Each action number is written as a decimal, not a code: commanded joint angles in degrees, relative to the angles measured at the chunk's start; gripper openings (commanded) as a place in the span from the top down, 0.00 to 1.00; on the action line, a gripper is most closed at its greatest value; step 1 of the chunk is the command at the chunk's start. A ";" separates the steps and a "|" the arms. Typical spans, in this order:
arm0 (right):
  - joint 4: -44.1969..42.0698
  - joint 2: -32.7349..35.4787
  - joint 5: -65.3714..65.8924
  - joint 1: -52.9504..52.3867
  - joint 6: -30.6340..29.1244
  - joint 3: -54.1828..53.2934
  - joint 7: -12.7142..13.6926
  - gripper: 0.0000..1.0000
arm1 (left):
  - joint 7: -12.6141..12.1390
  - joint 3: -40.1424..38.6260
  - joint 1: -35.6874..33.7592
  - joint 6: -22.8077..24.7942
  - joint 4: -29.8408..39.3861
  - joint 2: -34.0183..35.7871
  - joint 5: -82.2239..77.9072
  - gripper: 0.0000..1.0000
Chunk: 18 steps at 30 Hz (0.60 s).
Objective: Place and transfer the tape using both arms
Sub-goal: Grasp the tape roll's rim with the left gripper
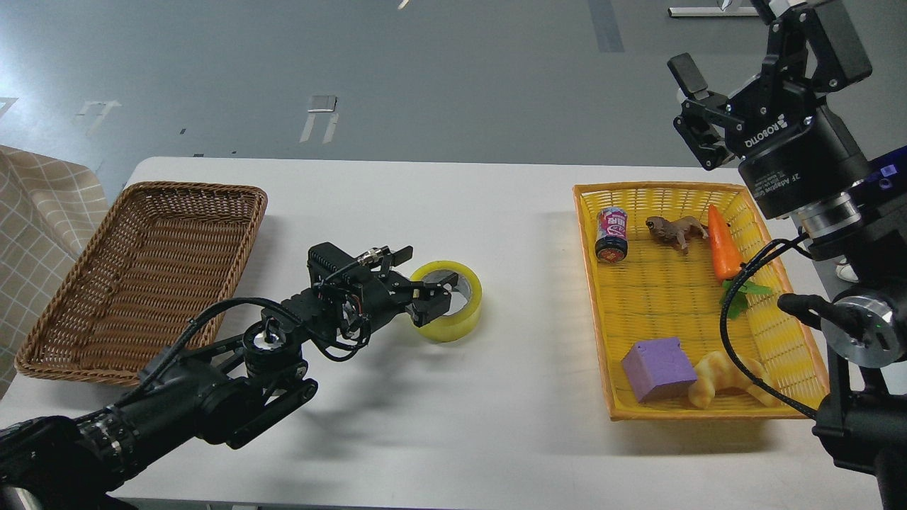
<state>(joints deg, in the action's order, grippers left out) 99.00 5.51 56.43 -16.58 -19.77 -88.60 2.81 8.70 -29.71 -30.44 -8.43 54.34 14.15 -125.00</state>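
Head view is showing me the white table (439, 425) with two baskets on it. Toward the left edge, the brown wicker basket (85, 340) is sitting with nothing visible inside. Toward the right edge, the yellow basket (602, 354) is holding several things: a small can (611, 234) standing near its far left corner, a brown toy animal (674, 231) lying beside the can along the far side, an orange toy carrot (723, 245) with green leaves lying against the right wall, a purple cube (659, 368) near the front left corner, and a pale yellow pastry-like piece (726, 381) just beside the cube along the front wall.

Between the two baskets, near the middle of the table, the tape (457, 308) is resting on the surface, tilted so its hole is facing up and toward me. My left gripper (434, 290) is reaching in low from the left; one finger is sitting inside the hole and the other against the outer band, so the fingers are pinching the roll's near wall.

My right gripper (698, 117) is hanging high above the far right corner of the table, well apart from everything, its fingers spread wide and holding nothing.
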 commanded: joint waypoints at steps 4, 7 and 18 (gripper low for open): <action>0.05 0.02 0.00 0.58 0.09 -0.34 0.00 0.00 | 0.70 0.01 -0.05 -0.01 -0.98 -0.35 0.00 0.39; 0.05 0.20 0.09 0.58 0.09 -0.52 0.00 0.00 | 1.49 0.01 -0.05 -0.01 -0.99 -0.35 0.00 0.40; 0.14 0.29 0.00 1.20 0.00 -0.78 0.00 0.00 | 3.87 1.76 0.03 -0.01 -1.86 -0.26 0.00 0.48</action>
<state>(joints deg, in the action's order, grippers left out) 99.13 5.85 56.45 -15.42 -19.70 -89.38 2.81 12.54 -28.37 -30.24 -8.46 52.94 13.77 -125.00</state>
